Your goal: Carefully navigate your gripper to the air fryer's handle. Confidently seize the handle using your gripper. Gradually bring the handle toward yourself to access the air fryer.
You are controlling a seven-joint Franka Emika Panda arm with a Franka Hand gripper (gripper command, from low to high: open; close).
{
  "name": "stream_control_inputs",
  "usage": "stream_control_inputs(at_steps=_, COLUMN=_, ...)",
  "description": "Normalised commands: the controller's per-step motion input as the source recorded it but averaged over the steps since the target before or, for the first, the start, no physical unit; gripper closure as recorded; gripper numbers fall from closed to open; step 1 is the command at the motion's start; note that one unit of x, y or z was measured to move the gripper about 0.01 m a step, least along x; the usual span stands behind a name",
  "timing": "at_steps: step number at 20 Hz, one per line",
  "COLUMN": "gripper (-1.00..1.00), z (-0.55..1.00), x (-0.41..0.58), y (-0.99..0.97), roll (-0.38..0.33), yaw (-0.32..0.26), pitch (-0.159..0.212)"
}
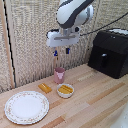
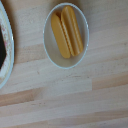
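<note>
**A:** ok so what can't we actually make out here?

**B:** the air fryer runs off the exterior view's edge at 3 o'clock, so its far side is cut. The handle is just a small dark bar, too blurry for any detail. The gripper fingers are tiny blue-dark nubs, and I honestly can't tell the gap.

**A:** and the wrist view?

**B:** just a dark fingertip at the left edge. The plate is sliced by the edge, only a curved rim showing. The pink cup has its inside hidden.
</note>
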Motion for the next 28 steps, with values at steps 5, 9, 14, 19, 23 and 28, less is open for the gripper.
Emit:
stream_control_inputs(at_steps=5, gripper=-1.00, z=0.02, x=0.070, y=0.08, roll=-0.100, yaw=-0.279, pitch=-0.020)
stream_control_inputs(at_steps=9, gripper=-1.00, z=0.01, x=0.097, y=0.01, roll=-0.125, yaw=-0.346, pitch=-0.030)
stream_control_inputs(at_steps=14, gripper=-1.00, z=0.00, x=0.097, y=0.03, roll=-0.198, yaw=-0.278, pitch=-0.068)
stream_control_inputs(at_steps=19, gripper=-1.00, z=0.00, x=0.011, y=0.00, roll=-0.319, yaw=-0.175, pitch=-0.102)
stream_control_inputs(at_steps=23, gripper=-1.00, z=0.00, x=-0.002, y=0.00, roll=-0.375, yaw=-0.107, pitch=-0.098)
stream_control_inputs(at_steps=28, gripper=-1.00, z=-0.03, x=-0.045, y=0.00, roll=-0.375, yaw=-0.097, pitch=-0.073)
